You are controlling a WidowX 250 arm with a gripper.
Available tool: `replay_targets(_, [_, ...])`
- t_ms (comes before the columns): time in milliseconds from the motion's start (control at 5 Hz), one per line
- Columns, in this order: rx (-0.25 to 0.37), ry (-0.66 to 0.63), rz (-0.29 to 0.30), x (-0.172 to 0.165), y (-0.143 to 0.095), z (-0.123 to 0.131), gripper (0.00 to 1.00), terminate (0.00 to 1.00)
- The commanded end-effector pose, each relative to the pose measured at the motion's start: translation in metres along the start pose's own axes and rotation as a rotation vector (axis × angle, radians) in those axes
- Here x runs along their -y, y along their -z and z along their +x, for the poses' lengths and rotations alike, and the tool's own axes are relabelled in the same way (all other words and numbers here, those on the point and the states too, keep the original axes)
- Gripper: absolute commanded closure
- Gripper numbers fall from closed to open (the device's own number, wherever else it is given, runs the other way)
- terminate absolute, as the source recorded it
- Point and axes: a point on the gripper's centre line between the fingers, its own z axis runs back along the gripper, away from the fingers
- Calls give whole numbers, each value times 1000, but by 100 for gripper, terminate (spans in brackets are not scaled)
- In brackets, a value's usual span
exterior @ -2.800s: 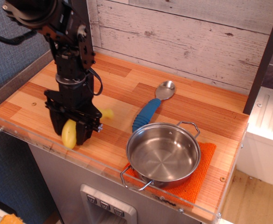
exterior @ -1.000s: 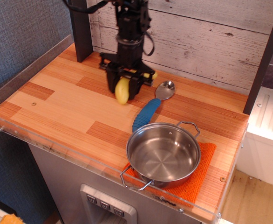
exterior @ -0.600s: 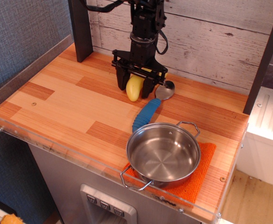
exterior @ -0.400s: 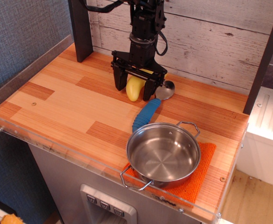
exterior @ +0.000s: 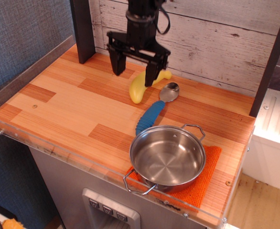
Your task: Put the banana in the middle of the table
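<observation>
The yellow banana (exterior: 141, 87) lies on the wooden table (exterior: 73, 107), toward the back and a little left of the spoon's bowl. My gripper (exterior: 134, 75) is open and empty, raised just above the banana. Its two black fingers stand wide apart, one left of the banana and one over its middle. Part of the banana's middle is hidden behind the right finger.
A blue-handled spoon (exterior: 154, 109) lies just right of the banana. A steel pan (exterior: 167, 156) sits on an orange mat (exterior: 208, 177) at the front right. A dark post (exterior: 82, 28) stands at the back left. A clear rim (exterior: 59, 153) edges the table.
The gripper carried the banana from the front left to the back middle, set it down, opened its fingers and rose above it.
</observation>
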Motion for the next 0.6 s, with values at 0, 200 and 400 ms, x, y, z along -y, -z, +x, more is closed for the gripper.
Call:
replay_targets(0, [58,29,-69,18,-34,-37,0,0])
replay_targets(200, [58,29,-69,18,-34,-37,0,0])
replay_targets(400, [58,29,-69,18,-34,-37,0,100])
